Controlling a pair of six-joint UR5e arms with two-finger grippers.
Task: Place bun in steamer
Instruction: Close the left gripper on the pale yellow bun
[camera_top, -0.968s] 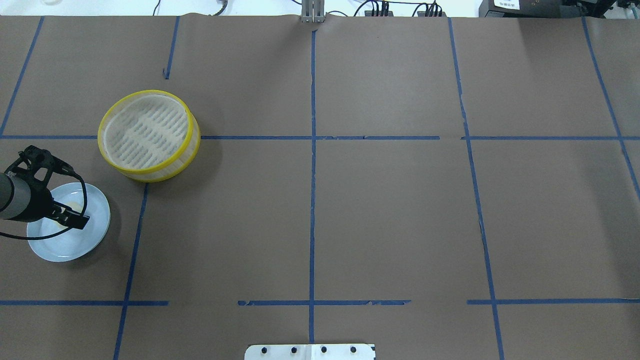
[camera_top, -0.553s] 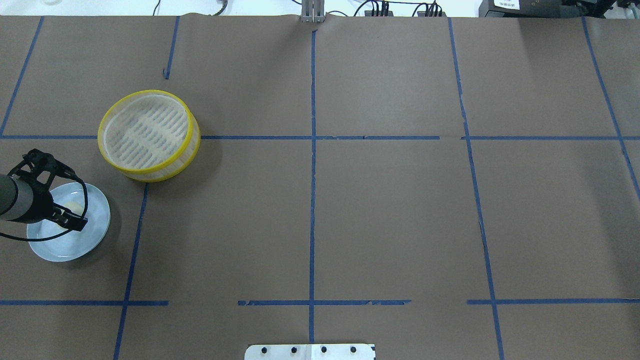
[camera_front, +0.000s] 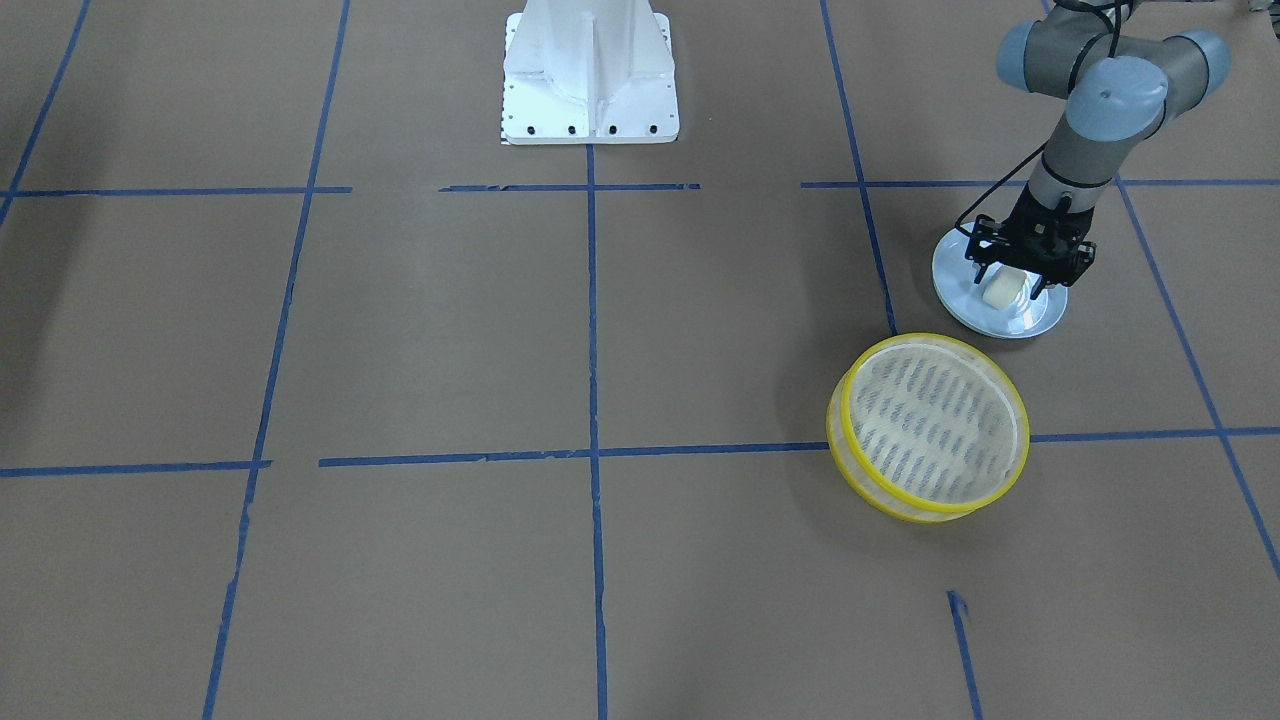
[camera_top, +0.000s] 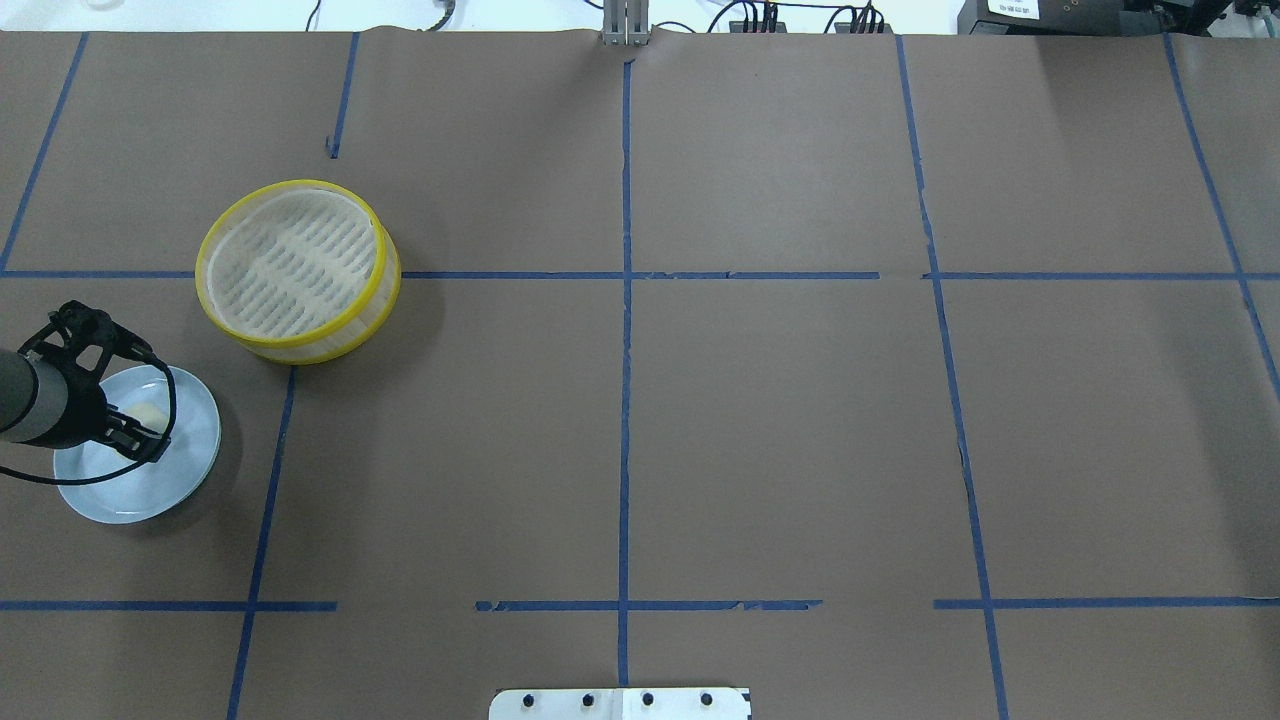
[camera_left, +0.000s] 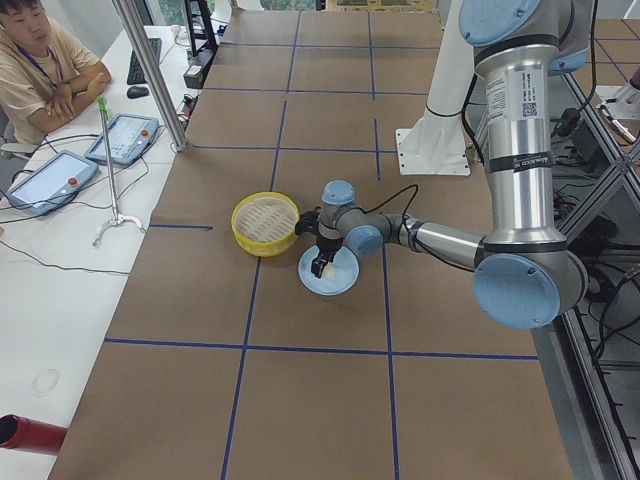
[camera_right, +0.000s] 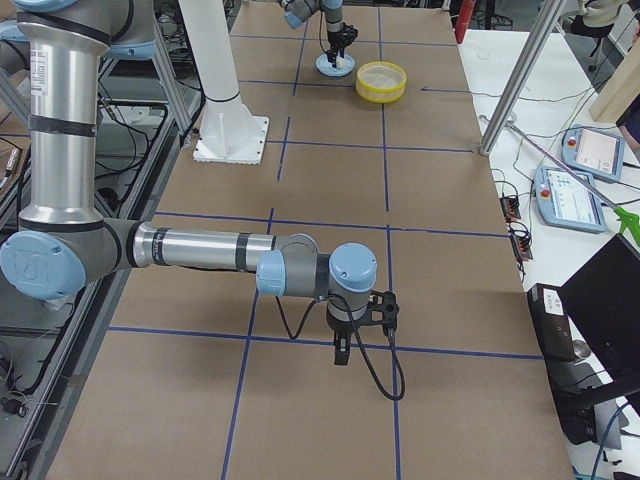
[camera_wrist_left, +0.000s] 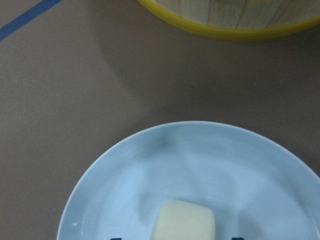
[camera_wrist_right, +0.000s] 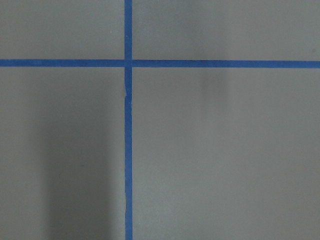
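The bun (camera_front: 1000, 293) is a small cream-white lump that lies on the pale blue plate (camera_front: 1030, 320). My left gripper (camera_front: 1010, 285) is low over the plate, open, with a finger on each side of the bun. In the left wrist view the bun (camera_wrist_left: 183, 221) sits at the bottom edge on the plate (camera_wrist_left: 200, 165), with dark fingertips just showing wider than it. The steamer (camera_top: 295, 265), yellow-rimmed with a slotted floor, stands empty just beyond the plate (camera_top: 190, 440). My right gripper (camera_right: 340, 352) hangs over bare table far away; I cannot tell whether it is open or shut.
The brown paper table is marked with blue tape lines. The white robot base (camera_front: 590, 80) stands at the middle of the robot's side. An operator (camera_left: 40, 60) sits by tablets on a side table.
My left gripper has moved lower onto the plate and drawn slightly back toward the view's left, coming down around the bun. The steamer and plate have not moved.
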